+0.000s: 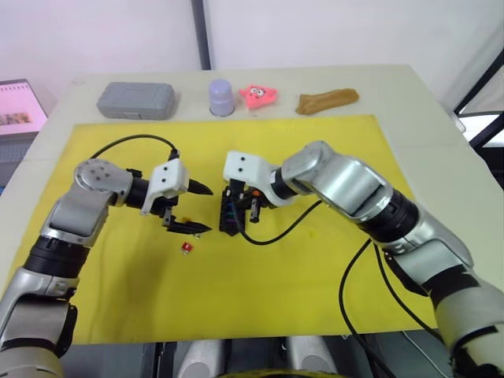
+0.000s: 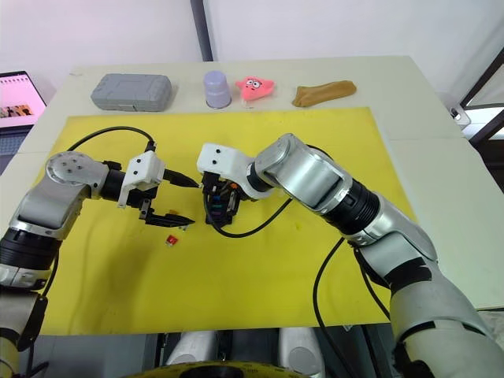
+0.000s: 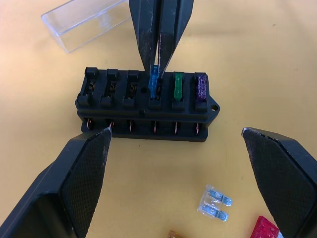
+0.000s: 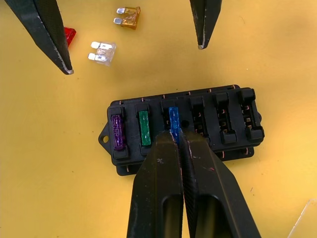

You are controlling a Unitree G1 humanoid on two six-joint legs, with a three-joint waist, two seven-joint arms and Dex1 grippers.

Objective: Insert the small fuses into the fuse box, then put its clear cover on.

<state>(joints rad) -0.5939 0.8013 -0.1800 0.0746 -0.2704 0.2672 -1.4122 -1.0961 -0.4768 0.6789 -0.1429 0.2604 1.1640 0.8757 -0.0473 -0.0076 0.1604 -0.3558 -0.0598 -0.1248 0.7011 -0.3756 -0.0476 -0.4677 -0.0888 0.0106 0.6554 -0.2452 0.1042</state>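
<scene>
1. The right gripper [image 4: 174, 136] has its jaws pinched nearly together on the small blue translucent plastic blade fuse [image 4: 173, 118], which stands in the third slot of the half-full row, not yet seated as deep as its neighbours.
2. The left gripper [image 3: 176, 141] hangs just beside the box with jaws wide and empty.
3. The black rectangular plastic fuse box [image 4: 181, 129] sits on the yellow mat [image 1: 315, 260] at the middle of the bench. It looks light and rigid, so I judge it may slide or tip under a push; steadying an end wall would help.
4. Fuses, my judgement: very light, stiff, smooth-sided, easily twisted out of a grip. Best taken by the flat plastic faces, blades pointing down.
5. Count of fuses: six. In the box are three: purple [image 4: 117, 133], green [image 4: 144, 128] and the blue one. Loose on the mat are three: clear pale grey [image 4: 102, 51], orange [image 4: 128, 16] and red [image 3: 267, 231].
6. Three slots of that row stand open.
7. One clear colourless rectangular plastic cover [image 3: 81, 21] lies on the mat near the box, apart from it; probably slippery and thin-walled, best held by its long sides.
</scene>
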